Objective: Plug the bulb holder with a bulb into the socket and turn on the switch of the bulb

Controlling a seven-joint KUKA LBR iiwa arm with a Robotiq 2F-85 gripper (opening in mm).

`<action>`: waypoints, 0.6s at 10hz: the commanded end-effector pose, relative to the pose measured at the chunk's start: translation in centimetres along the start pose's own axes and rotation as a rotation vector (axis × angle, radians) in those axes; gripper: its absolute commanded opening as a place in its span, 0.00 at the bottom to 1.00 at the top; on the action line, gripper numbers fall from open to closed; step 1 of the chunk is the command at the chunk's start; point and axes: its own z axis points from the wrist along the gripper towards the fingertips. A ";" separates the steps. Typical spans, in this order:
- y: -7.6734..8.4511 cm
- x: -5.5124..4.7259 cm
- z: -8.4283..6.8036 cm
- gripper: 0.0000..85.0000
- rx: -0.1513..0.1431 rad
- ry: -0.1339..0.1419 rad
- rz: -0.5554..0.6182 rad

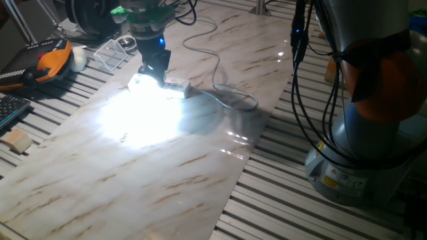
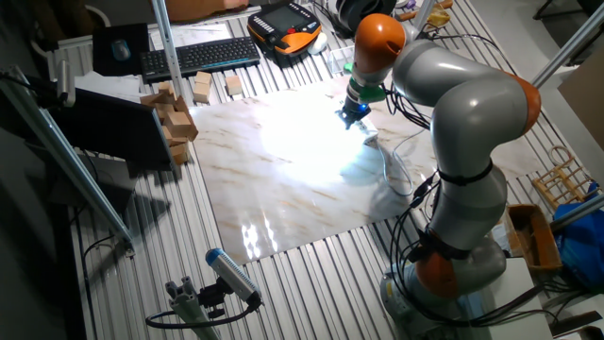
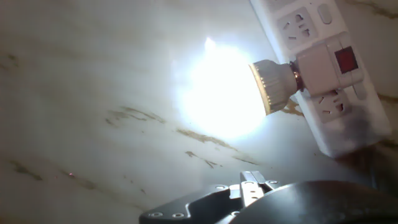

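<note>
The socket, a long white power strip [image 3: 348, 118], lies on the marble board; it also shows in one fixed view [image 1: 177, 87]. The white bulb holder [image 3: 326, 68] with its red button [image 3: 346, 59] is plugged into it. The bulb [image 3: 270, 87] is lit and throws a bright glare on the board [image 1: 137, 83]. My gripper [image 1: 153, 72] hangs just above the holder with its fingers together and holds nothing. It also shows in the other fixed view [image 2: 356, 115]. In the hand view only a dark part of the hand [image 3: 249, 186] shows at the bottom edge.
The strip's white cable [image 1: 230, 97] loops to the right across the board. An orange object [image 1: 53, 59], a whitish ball [image 1: 79, 59] and a clear box [image 1: 112, 53] lie at the back left. A wooden block [image 1: 17, 141] and a keyboard [image 2: 198, 55] lie off the board.
</note>
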 end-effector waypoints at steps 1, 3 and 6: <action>0.0 0.0 0.0 0.00 0.001 0.000 -0.010; -0.2 0.1 0.0 0.00 0.018 -0.002 -0.028; -0.1 1.3 -0.5 0.00 0.020 0.022 -0.063</action>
